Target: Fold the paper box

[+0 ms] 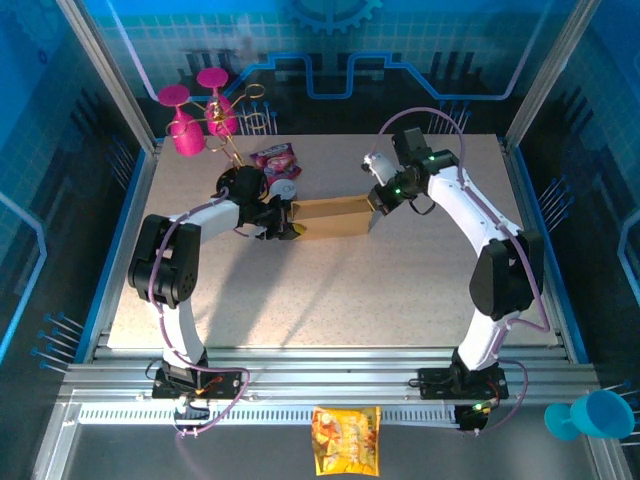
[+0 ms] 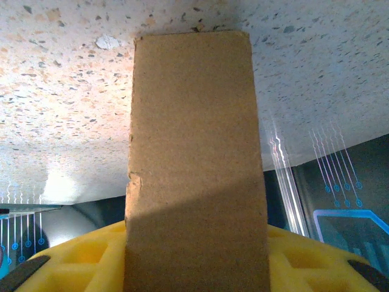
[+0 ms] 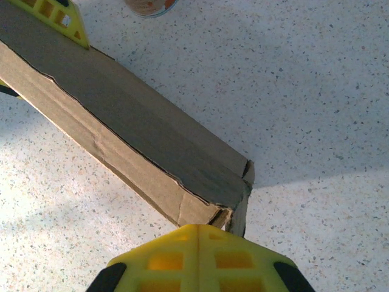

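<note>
Snack packet (image 1: 346, 438) lies on near rail, off the counter (image 1: 330, 300). Mid-counter, twd far side, lies the box (image 1: 328, 218), long axis left-right, well apart from all edges, w/ wide open room on its near side. Pink goblets (image 1: 190, 125) at far-left corner, blue cup (image 1: 590, 415) near right; contents can't tell. L gripper (image 1: 286, 222) pinches box's left end. R gripper (image 1: 375, 207) pressed together, tips right at box's right end.
</note>
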Available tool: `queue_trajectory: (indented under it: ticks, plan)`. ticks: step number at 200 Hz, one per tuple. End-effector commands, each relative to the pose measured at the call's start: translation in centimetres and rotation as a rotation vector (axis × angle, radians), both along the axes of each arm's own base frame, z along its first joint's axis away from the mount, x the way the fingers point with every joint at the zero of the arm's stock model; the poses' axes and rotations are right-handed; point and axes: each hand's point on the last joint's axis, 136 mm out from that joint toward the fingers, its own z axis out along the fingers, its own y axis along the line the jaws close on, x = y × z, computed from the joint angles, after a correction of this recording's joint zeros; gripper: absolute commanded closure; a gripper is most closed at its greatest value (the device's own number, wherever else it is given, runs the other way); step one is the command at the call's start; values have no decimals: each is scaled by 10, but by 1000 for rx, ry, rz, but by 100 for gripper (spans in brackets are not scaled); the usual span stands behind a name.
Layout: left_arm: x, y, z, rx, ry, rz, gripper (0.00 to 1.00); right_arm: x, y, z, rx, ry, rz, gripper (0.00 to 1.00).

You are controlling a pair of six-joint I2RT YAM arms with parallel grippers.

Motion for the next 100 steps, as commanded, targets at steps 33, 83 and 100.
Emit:
queue_trajectory:
  ticks: [33, 83, 100]
  plan:
    - [1, 3, 6, -62, 230, 196, 100, 0, 14, 2, 5, 30, -22, 100]
    - [1, 3, 7, -64, 228, 196, 100, 1, 13, 5, 5, 51, -96, 100]
    - [0, 3, 7, -64, 231, 198, 100, 1, 12, 19, 46, 22, -110, 98]
